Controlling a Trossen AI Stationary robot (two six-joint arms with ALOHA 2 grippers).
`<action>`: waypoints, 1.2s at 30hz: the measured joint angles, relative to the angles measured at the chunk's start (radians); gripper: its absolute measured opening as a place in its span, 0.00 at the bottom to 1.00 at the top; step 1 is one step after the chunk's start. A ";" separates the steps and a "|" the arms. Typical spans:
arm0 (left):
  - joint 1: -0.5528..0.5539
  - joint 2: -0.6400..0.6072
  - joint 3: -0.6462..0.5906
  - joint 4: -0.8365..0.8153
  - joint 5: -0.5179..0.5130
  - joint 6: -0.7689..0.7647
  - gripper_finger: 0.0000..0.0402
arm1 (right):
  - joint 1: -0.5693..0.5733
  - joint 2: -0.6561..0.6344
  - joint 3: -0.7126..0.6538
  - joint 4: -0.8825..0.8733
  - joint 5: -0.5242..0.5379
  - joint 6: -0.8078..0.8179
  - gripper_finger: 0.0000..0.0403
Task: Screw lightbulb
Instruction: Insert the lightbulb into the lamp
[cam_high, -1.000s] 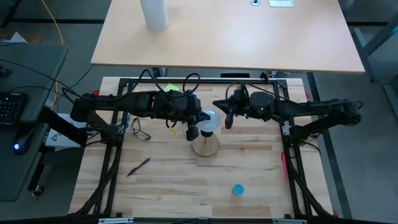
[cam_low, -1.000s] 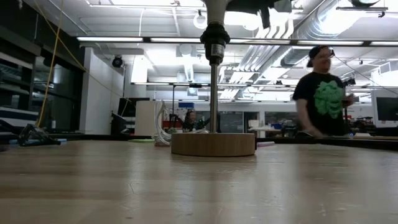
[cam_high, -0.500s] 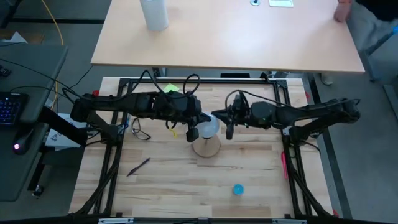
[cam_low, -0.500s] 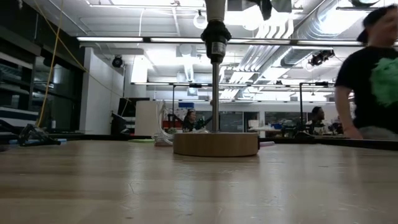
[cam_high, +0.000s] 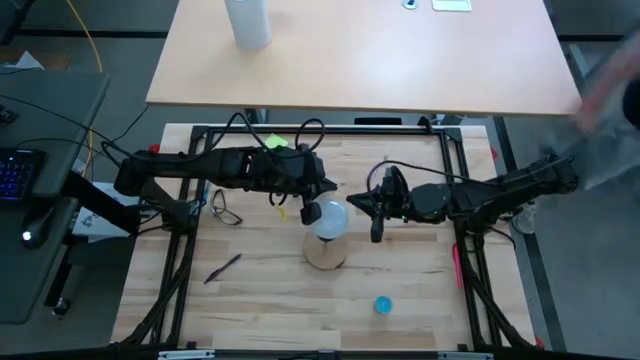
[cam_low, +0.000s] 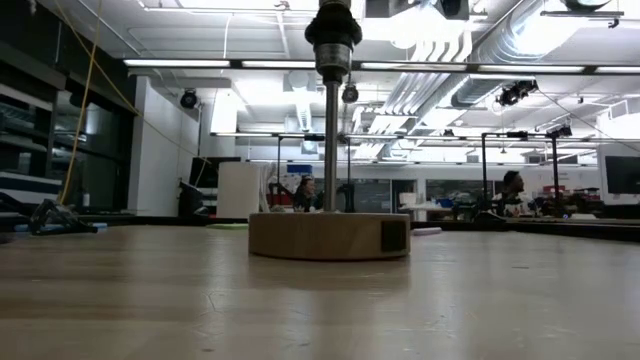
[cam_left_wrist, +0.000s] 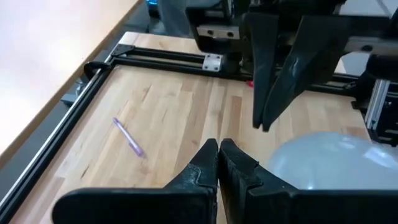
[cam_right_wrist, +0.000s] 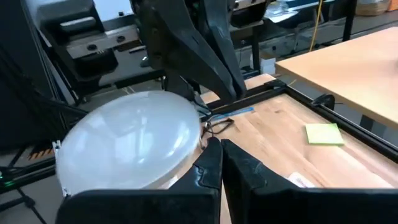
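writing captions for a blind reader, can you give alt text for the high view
Seen from above, a white lightbulb sits atop a lamp stand's round wooden base mid-table, with the shut left gripper and shut right gripper on either side. Glasses, a pen and a blue cap lie nearby.

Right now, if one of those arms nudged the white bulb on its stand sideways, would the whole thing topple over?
Probably not easily. The lightbulb sits high on a thin pole, so it looks top-heavy, but the wooden base is wide and flat. It would likelier slide across the table. The frosted globe looks smooth, perhaps slippery and fragile.
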 joint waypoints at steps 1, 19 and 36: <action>0.000 0.000 0.000 -0.006 0.000 0.000 0.00 | 0.002 0.000 0.000 -0.009 0.006 0.006 0.00; -0.128 -0.295 -0.098 -0.153 -0.137 -0.066 0.00 | -0.004 -0.100 0.000 -0.145 0.000 0.019 0.00; -0.507 -0.194 -0.436 0.444 -0.448 -0.217 0.00 | -0.232 0.146 0.000 0.213 -0.363 0.045 0.00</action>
